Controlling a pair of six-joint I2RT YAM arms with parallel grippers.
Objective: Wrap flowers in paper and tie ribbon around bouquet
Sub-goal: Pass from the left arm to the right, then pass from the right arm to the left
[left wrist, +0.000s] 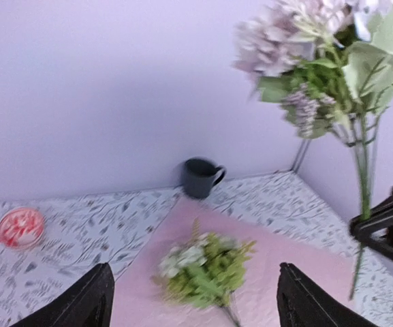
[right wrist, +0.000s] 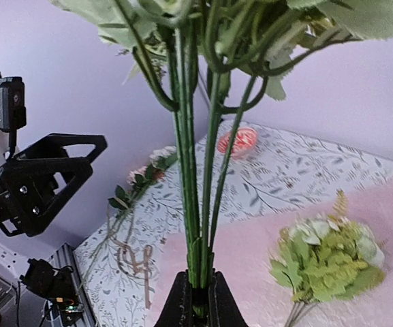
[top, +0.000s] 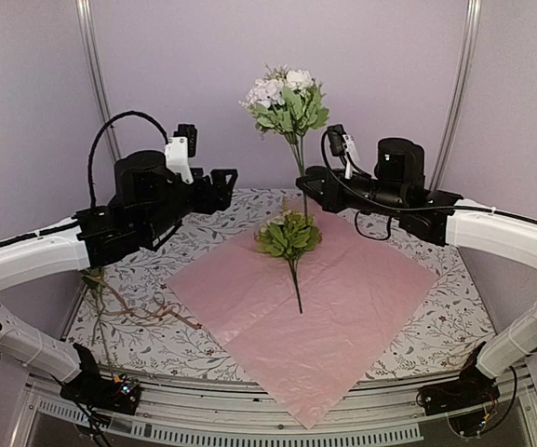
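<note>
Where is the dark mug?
In the left wrist view, the dark mug stands on the table by the back wall, just beyond the pink paper's far tip.

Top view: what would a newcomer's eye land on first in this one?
A flower bunch stands upright in mid-air, its stems pinched by the shut right gripper. Beneath it a green-and-white sprig lies on the pink paper, spread cornerwise over the printed cloth. The left gripper hangs open and empty to the bunch's left.
</note>
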